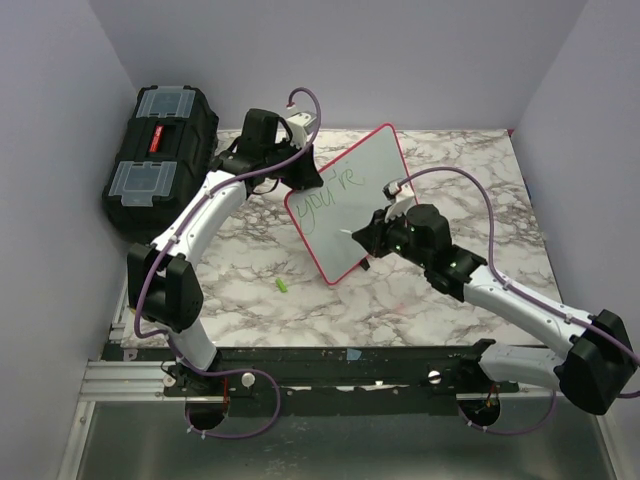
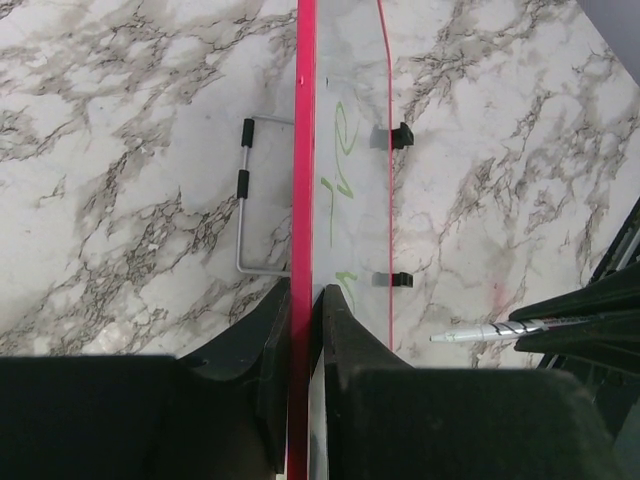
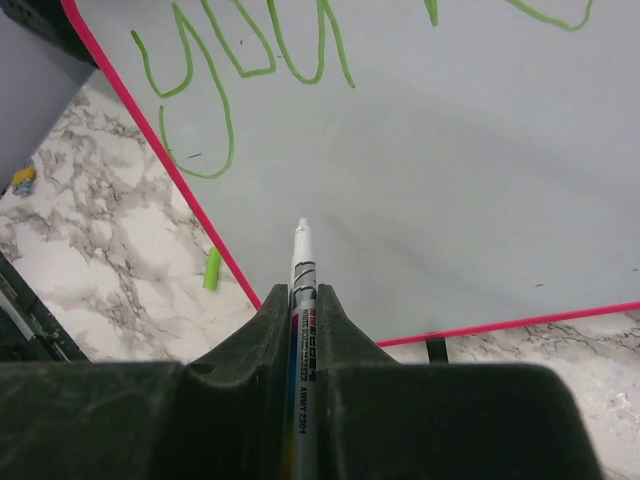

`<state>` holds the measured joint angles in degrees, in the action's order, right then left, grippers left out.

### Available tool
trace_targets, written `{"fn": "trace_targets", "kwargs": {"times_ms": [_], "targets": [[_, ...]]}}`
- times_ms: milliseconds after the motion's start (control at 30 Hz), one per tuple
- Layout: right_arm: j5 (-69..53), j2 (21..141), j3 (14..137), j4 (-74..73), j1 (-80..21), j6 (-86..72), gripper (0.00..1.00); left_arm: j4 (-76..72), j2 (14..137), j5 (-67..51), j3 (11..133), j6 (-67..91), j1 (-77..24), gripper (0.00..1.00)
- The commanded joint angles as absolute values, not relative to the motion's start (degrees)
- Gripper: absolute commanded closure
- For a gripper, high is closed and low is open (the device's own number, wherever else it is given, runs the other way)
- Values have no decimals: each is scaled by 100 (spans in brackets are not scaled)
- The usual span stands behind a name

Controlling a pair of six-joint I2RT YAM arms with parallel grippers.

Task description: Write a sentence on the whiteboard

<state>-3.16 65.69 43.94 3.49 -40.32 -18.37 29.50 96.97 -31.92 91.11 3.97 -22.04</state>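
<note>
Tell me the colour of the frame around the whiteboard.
Red-pink; the flat white whiteboard's thin frame shows best in the left wrist view.

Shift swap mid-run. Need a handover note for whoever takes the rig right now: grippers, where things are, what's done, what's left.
Left gripper: jaws shut on the red edge of the whiteboard, holding it tilted up on the table.
Right gripper: jaws shut on the marker, tip aimed at blank board below the writing, seemingly just off it.
Done: the sentence has one green line, "you're".
Left: the rest of the sentence, below that line.
Loose: small green piece, likely the cap, on the table near the board's lower corner.
</note>
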Motion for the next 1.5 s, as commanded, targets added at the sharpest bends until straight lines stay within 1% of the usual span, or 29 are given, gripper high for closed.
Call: {"fn": "trace_targets", "kwargs": {"times_ms": [0,367,800,1467], "targets": [[-414,6796,4447,532,-4160,-1814,99,3256,10005,-2830,8797,197,-2216,100],[-163,7125,4501,805,-4513,-1821,99,3149,10041,-2786,8642,317,-2171,100],[187,7558,4805,899,-4553,-1889,99,3148,10005,-2821,8595,326,-2167,100],[98,7912,4919,897,-4709,-1907,99,3129,9958,-2893,8578,326,-2171,100]]}}
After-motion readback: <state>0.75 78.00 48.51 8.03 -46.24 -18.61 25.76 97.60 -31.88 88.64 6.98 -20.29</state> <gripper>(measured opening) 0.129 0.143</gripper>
